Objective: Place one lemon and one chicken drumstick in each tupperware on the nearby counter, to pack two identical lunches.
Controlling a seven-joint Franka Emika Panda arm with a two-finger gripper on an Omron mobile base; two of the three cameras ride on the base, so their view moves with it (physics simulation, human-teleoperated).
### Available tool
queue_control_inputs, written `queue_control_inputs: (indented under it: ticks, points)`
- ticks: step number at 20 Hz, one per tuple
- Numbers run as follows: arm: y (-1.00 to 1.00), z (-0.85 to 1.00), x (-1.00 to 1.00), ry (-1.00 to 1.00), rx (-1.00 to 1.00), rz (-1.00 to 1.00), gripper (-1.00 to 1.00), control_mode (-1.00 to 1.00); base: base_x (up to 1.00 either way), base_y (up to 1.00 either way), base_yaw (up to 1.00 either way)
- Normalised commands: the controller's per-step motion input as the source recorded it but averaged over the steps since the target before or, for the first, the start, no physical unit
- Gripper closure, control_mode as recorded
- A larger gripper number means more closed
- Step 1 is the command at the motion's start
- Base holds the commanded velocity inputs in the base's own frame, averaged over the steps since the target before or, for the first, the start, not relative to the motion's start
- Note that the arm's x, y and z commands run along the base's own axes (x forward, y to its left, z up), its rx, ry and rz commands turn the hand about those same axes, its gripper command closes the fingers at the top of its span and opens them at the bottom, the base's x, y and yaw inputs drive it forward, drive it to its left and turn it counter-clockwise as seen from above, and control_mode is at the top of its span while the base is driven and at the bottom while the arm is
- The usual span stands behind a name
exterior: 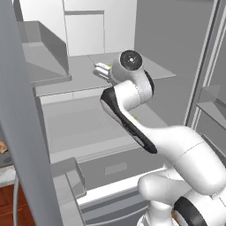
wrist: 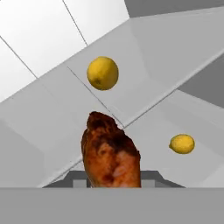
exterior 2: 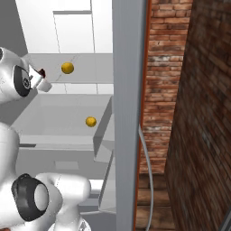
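The claw [exterior 2: 44, 83] reaches into the fridge, closing on the chicken drumstick [wrist: 111, 153] for packing; two lemons [wrist: 103, 73] wait on shelves [wrist: 183, 39] behind.

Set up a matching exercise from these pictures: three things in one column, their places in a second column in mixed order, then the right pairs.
Things:
1. chicken drumstick
2. upper lemon
3. lower lemon

Places:
A. on the lower grey shelf
B. on the higher grey shelf, near the white back wall
C. closest to the hand camera, at the gripper

Pairs: 1-C, 2-B, 3-A. The right base view shows the same two lemons, one shelf above the other.
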Motion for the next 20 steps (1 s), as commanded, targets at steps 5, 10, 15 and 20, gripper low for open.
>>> queue_control_inputs:
  ticks: [5,10,15,20]
  points:
    - [-0.39,0.02,-1.0,-0.01,0.05,0.34,1.0,-1.0,0.0,0.0,0.0]
    - [-0.08,0.11,-0.99,0.12,0.0,0.12,1.0,-1.0,0.0,0.0,0.0]
    - [0.0,0.2,-0.8,0.18,-0.05,0.02,1.0,-1.0,0.0,0.0,0.0]
    - [0.0,0.0,0.0,0.0,0.0,0.0,1.0,1.0,-1.0,0.0,0.0]
